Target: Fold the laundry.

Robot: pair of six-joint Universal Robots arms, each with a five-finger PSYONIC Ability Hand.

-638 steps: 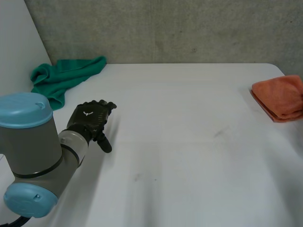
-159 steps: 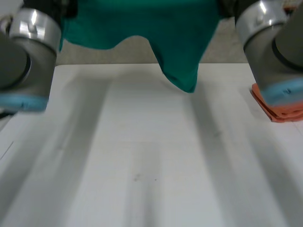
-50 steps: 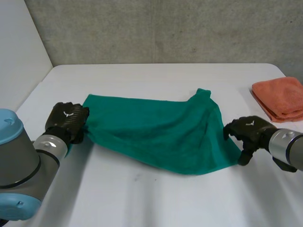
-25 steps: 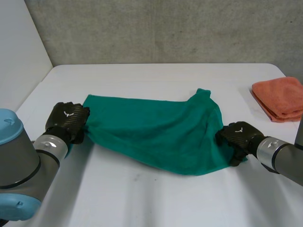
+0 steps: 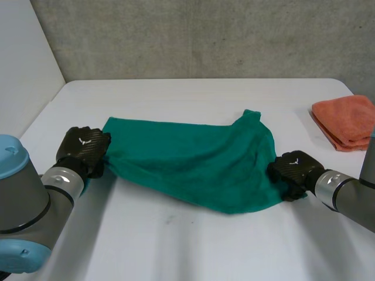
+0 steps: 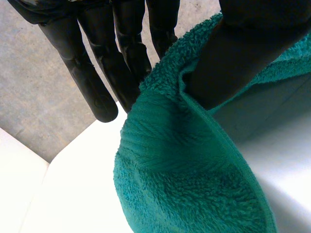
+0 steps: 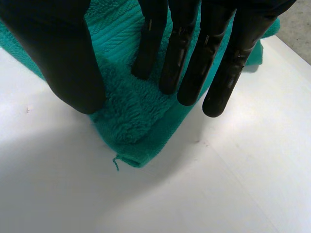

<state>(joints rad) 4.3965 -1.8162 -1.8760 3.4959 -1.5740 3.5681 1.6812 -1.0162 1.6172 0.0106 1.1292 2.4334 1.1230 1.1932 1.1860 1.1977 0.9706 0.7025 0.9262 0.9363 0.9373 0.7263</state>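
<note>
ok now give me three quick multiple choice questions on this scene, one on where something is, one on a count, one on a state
1. Where does the orange cloth lie?
A) under the green towel
B) by the right edge of the table, apart from the green towel
C) in the left hand

2. How many cloths are on the table?
A) one
B) two
C) four

3. What is the left hand doing?
A) lying open on bare table
B) holding the orange cloth
C) pinching a corner of the green towel

Answers:
1 B, the folded orange cloth sits alone at the right edge in the head view.
2 B, there is one green towel and one orange cloth.
3 C, the left wrist view shows the towel caught between thumb and fingers.
</note>
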